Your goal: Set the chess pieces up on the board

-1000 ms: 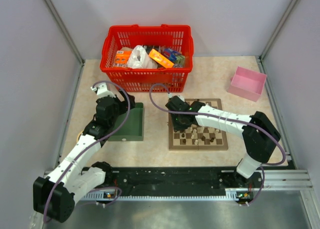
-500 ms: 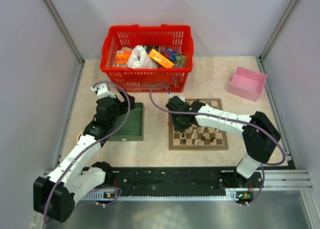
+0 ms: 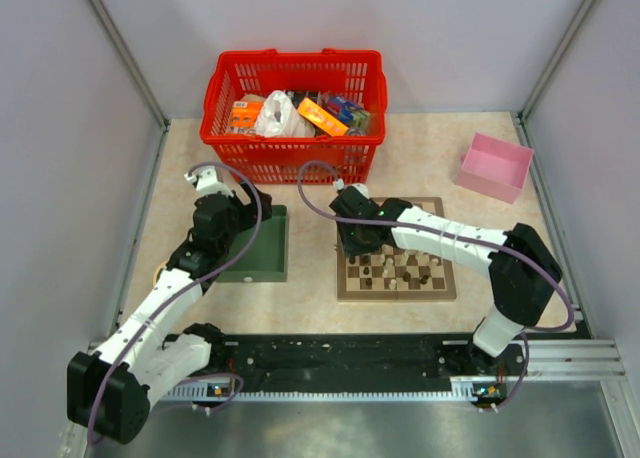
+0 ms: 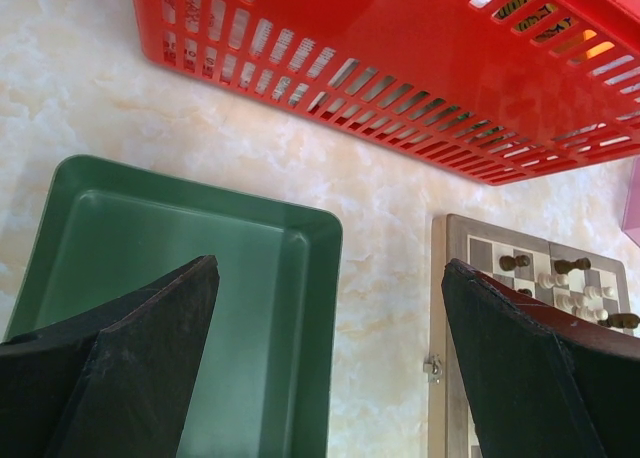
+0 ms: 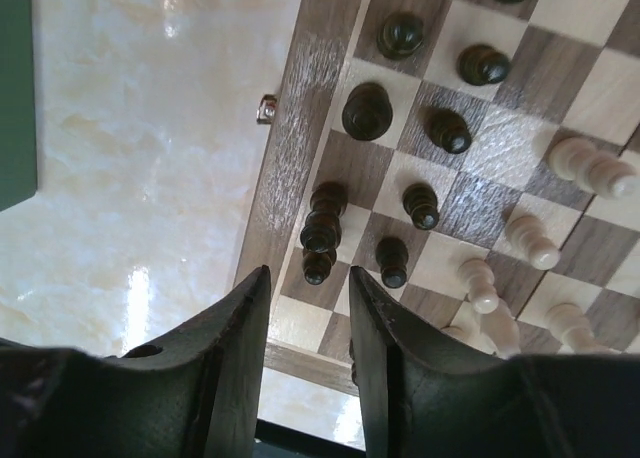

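The square wooden chessboard with light and dark brown checks and a tan rim [image 3: 397, 295] lies flat on the pale marbled tabletop [image 3: 420, 148], right of centre and in front of the red plastic slotted basket [image 3: 290, 160], with a small pink open box [image 3: 495, 166] well apart at the far right. The right gripper [image 5: 308, 273] hangs over the board's left edge, near the small metal clasp [image 5: 266, 108] on the rim; its two dark fingers [image 5: 235, 348] stand a narrow way apart with nothing pinched between them. Under it, in the right wrist view, the tiny dark brown wooden chess pieces [image 5: 367, 111] stand upright, one to a square, in the two columns next to that rim, though the dark shape just beyond the fingertips [image 5: 322, 230] may be one fallen piece or several close together, and I cannot tell which. The pale tan chess pieces [image 5: 530, 238] sit further in towards the board's middle, loosely scattered, standing upright. The left gripper [image 4: 330, 268] is spread wide and empty above the dark green rectangular plastic tray [image 4: 180, 233], which rests on the table just left of the board and near the basket's front wall
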You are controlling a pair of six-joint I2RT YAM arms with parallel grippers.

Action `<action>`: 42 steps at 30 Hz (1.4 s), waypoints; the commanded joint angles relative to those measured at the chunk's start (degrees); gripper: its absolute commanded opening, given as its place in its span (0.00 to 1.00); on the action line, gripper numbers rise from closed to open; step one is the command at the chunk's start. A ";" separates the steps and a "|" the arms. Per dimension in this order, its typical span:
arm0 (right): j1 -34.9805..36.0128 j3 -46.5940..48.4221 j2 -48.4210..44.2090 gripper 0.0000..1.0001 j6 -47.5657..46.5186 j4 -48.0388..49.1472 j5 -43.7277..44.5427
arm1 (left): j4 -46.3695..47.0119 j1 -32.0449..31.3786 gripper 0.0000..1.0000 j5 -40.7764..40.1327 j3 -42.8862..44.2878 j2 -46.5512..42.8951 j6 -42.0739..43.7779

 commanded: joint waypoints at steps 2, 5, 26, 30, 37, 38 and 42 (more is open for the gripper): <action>0.13 4.09 -6.35 0.44 -1.57 -0.27 6.23 | 1.91 0.28 0.99 1.18 1.49 0.33 2.22; -2.14 2.43 -9.69 0.48 -1.74 -0.36 6.94 | 1.21 0.19 0.99 0.83 1.94 0.42 2.58; -31.24 12.86 -1.64 0.47 -12.37 -1.07 -7.82 | -12.77 0.37 0.99 -1.73 18.19 10.08 -1.11; -31.33 17.61 4.78 0.42 -13.17 -1.33 -9.40 | -12.25 0.46 0.99 -1.28 18.99 11.23 -1.03; -31.25 21.93 12.26 0.40 -13.26 -2.38 -8.18 | -11.54 0.55 0.99 -1.37 20.13 12.81 0.12; -31.33 21.85 12.53 0.40 -13.43 -2.56 -8.17 | -11.45 0.46 0.99 -1.55 20.22 12.82 0.20; -31.25 21.67 13.06 0.38 -13.61 -3.00 -9.05 | -10.93 0.55 0.99 -1.64 20.22 13.43 0.20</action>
